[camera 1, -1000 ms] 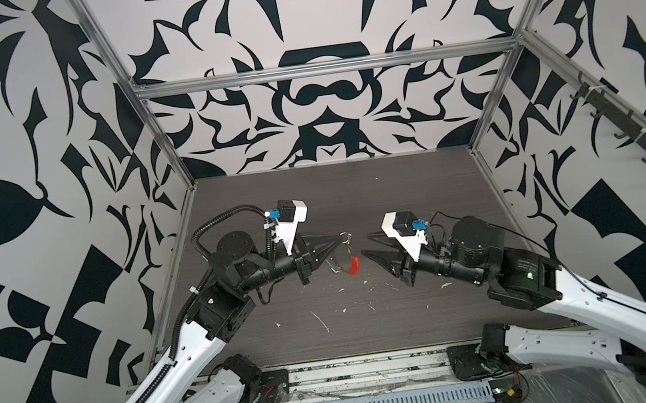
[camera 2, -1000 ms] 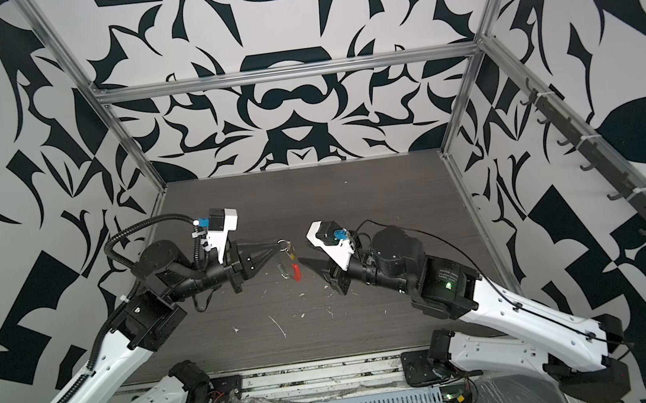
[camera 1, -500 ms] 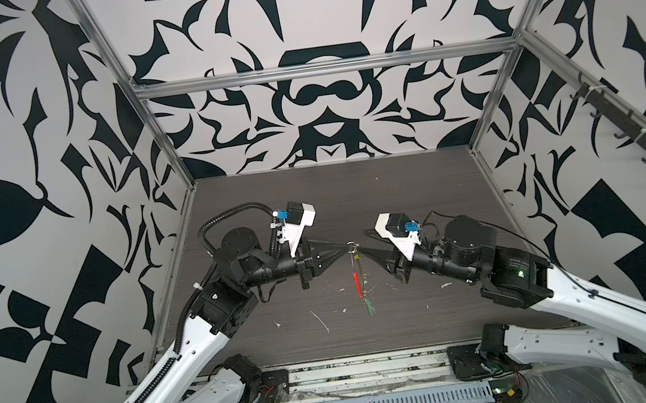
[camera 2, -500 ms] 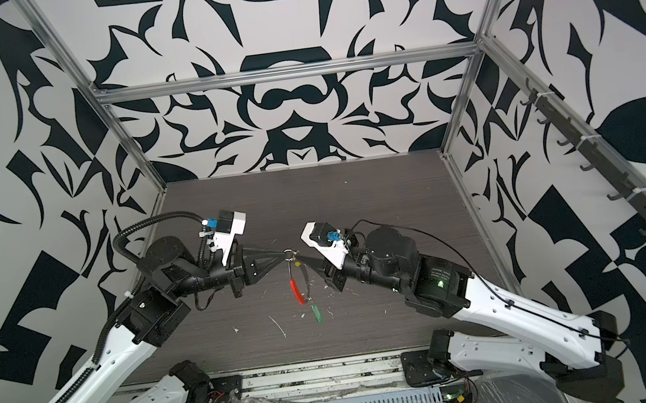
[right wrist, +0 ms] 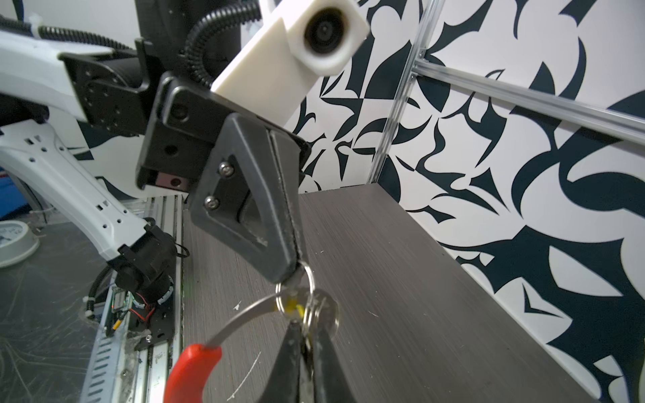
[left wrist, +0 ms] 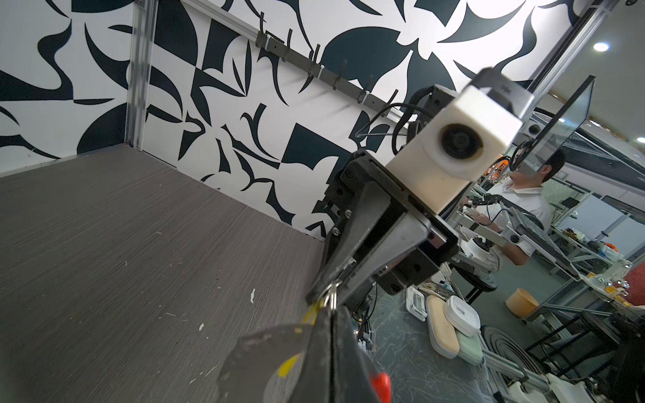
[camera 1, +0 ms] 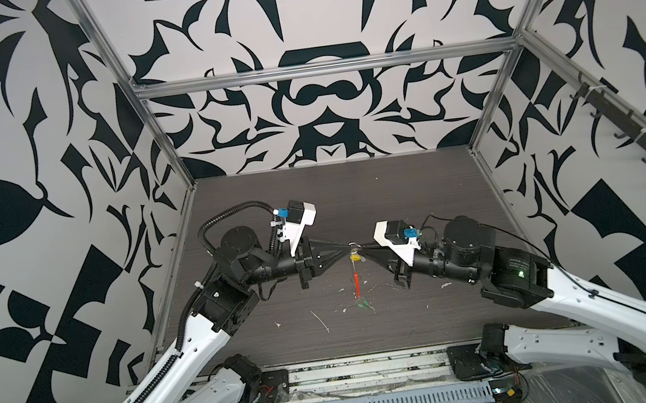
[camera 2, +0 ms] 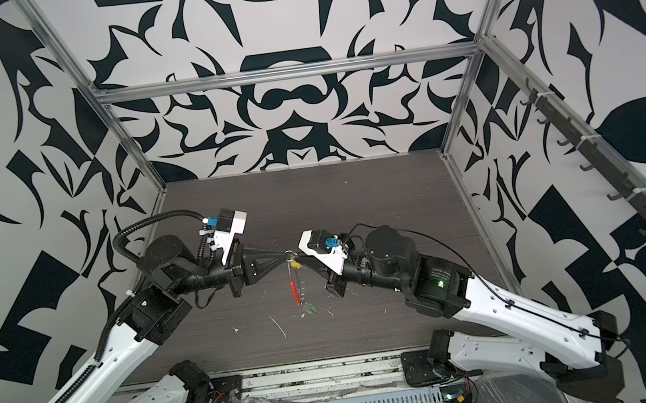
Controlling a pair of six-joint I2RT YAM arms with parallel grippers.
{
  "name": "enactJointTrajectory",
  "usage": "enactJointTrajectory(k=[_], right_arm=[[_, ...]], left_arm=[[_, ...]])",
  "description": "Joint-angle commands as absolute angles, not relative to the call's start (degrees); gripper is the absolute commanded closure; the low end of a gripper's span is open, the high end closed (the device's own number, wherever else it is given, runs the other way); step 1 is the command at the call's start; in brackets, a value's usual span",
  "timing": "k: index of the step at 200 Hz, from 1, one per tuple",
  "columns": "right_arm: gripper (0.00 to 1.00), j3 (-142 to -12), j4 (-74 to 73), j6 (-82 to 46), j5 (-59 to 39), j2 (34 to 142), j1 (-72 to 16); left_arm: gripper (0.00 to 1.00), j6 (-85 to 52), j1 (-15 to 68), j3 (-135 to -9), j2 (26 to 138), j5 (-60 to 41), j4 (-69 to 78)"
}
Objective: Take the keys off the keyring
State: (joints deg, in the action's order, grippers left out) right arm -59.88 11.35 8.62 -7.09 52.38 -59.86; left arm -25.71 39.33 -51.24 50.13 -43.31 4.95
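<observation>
Mid-frame in both top views, left gripper (camera 1: 346, 245) pinched shut on small metal loop (right wrist: 304, 277), right gripper (camera 1: 364, 247) clamped on yellow key (right wrist: 295, 307), keyring (camera 1: 357, 282) dangling below, green key (camera 1: 363, 304) lowest.

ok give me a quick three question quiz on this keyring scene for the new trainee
1. True or false: the keyring lies flat on the table.
2. Which key sits up by the fingertips where the left gripper and the right gripper meet? A) the yellow key B) the green key C) neither
3. Fill in: both grippers' jaws are ____.

Key:
1. False. It hangs in the air from a small metal loop clamped by the left gripper.
2. A. The green key hangs lowest.
3. shut
</observation>
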Motion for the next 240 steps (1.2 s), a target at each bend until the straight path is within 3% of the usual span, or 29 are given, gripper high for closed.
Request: enactJointTrajectory(k=[1,19,193,240], right_arm=[[0.95,-62.0,10.2,8.7,-7.6,51.0,-60.0],[1.00,-62.1,10.4,8.7,-7.5,50.8,-60.1],[1.00,-61.1,10.3,8.2,-6.5,48.6,-60.0],[1.00,-59.0,13.6,2.5,4.9,50.8,-59.2]], left_arm=[[1.00,-26.3,39.3,-53.2,50.0,-44.5,7.3],[1.00,-26.5,39.3,-53.2,50.0,-44.2,7.5],[1.00,-24.8,38.9,-54.7,48.9,-38.3,1.3],[1.00,-23.1,38.7,-54.0,48.1,-34.0,-1.4]])
